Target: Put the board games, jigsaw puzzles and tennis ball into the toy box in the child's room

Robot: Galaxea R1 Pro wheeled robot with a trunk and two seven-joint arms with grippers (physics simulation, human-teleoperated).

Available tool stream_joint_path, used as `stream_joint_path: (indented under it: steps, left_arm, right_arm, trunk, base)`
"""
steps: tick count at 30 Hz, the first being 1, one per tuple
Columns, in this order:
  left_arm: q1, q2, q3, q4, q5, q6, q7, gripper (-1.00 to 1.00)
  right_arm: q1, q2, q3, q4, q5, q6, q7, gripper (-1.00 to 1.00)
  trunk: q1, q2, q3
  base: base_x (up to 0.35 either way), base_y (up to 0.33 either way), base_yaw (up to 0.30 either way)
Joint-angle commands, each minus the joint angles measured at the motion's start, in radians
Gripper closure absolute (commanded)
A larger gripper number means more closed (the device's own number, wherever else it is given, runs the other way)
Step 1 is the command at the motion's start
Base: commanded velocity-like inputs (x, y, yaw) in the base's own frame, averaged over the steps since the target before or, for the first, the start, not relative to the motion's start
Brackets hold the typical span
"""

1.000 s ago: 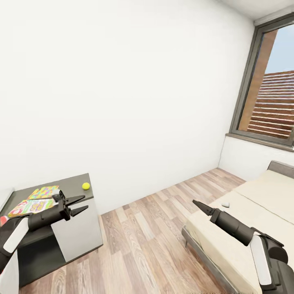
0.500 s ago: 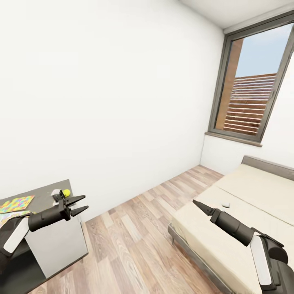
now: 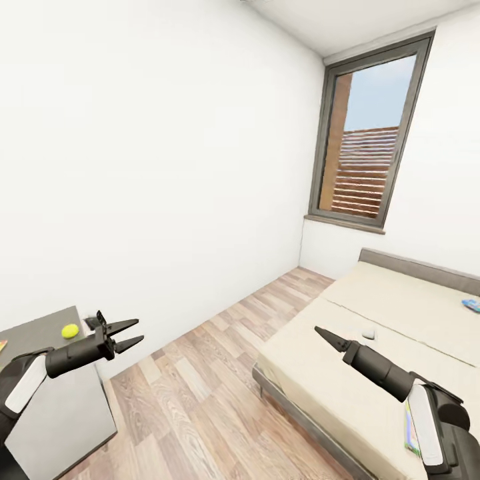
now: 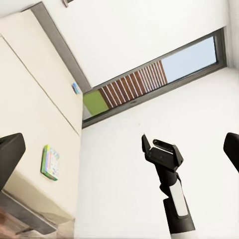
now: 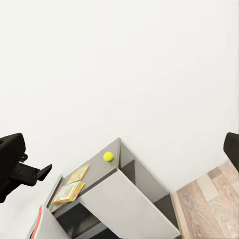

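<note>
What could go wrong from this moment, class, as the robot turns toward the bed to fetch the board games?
1. The tennis ball lies loose near the table edge, close to the open left tool; a swinging arm might knock it off.
2. The small blue game sits far across the bed, possibly beyond easy reach.
3. The green game lies flat near the mattress edge, so the tool may struggle to get under it.

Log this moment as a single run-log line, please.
phase: in transit, facing bed | left tool: open, empty | right tool: cannot tell | tennis ball: on table | two board games: on bed
</note>
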Motion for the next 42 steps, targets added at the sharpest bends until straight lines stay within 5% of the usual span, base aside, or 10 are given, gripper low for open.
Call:
stream_joint_path:
  steps: [1, 31, 42]
  left_arm:
    - [0.0, 0.0, 0.0, 0.0, 0.001, 0.006, -0.001, -1.0]
    - [0.0, -0.001, 0.0, 0.0, 0.001, 0.006, -0.002, -1.0]
    - [0.0, -0.001, 0.0, 0.0, 0.001, 0.006, -0.001, -1.0]
  right_arm:
    - [-0.001, 0.0, 0.0, 0.001, -0.004, 0.006, 0.001, -1.0]
    - [-0.001, 0.001, -0.007, 0.001, -0.004, 0.005, 0.001, -1.0]
    - [-0.001, 0.0, -0.007, 0.001, -0.004, 0.004, 0.001, -1.0]
  trunk:
    - [0.0, -0.001, 0.0]
    - [0.0, -0.001, 0.019]
    - [0.0, -0.001, 0.026]
  base:
    - [0.0, 0.0, -0.28]
    - [0.0, -0.002, -0.281]
    - [0.0, -0.196, -0.281]
